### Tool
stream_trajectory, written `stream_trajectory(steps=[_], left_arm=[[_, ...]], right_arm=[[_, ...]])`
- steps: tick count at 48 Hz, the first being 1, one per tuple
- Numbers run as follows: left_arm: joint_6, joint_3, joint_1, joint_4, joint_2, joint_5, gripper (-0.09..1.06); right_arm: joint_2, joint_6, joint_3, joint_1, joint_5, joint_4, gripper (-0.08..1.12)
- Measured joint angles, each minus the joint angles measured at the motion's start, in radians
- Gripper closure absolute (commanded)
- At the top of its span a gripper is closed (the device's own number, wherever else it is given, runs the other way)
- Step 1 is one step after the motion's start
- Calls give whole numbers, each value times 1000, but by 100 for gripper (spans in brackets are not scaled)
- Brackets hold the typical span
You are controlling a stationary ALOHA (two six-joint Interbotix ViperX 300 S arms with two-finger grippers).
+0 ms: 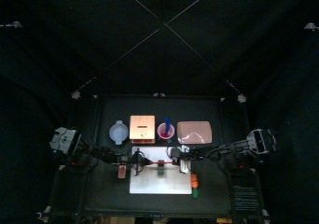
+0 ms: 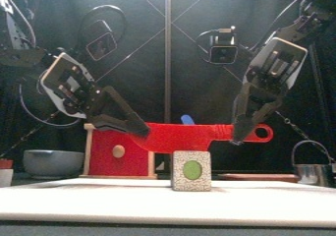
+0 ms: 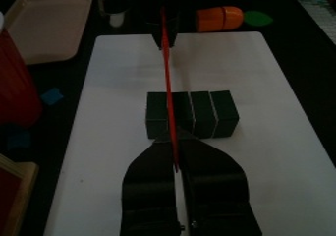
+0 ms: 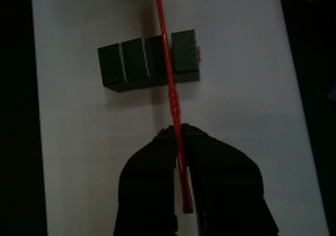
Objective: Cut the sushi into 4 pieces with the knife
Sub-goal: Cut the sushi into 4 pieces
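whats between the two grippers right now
The red knife, held at one end by the left gripper and at the other by the right gripper; the front view shows it, above the sushi roll.

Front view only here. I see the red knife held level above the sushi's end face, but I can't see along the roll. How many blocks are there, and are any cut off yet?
Observer: The left wrist view shows the sushi roll as four dark green blocks, all joined with no gap.
Operator: Which seam is the blade over?
Observer: The red knife lines up with the seam between one end block and the other three, not the middle seam.
Operator: Which end is that?
Observer: The end nearer the pink tray, toward the table's back.
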Motion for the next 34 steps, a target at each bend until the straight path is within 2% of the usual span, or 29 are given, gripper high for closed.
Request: stream_trajectory(steps=[10, 25, 34], left_arm=[[3, -2, 2, -28, 29, -2, 75], [5, -15, 3, -49, 106, -3, 75], [3, -26, 3, -83, 155, -11, 75]], right_arm=[[12, 0, -2, -2, -2, -3, 95], [84, 0, -2, -3, -14, -2, 95], [127, -2, -2, -6, -28, 0, 95]])
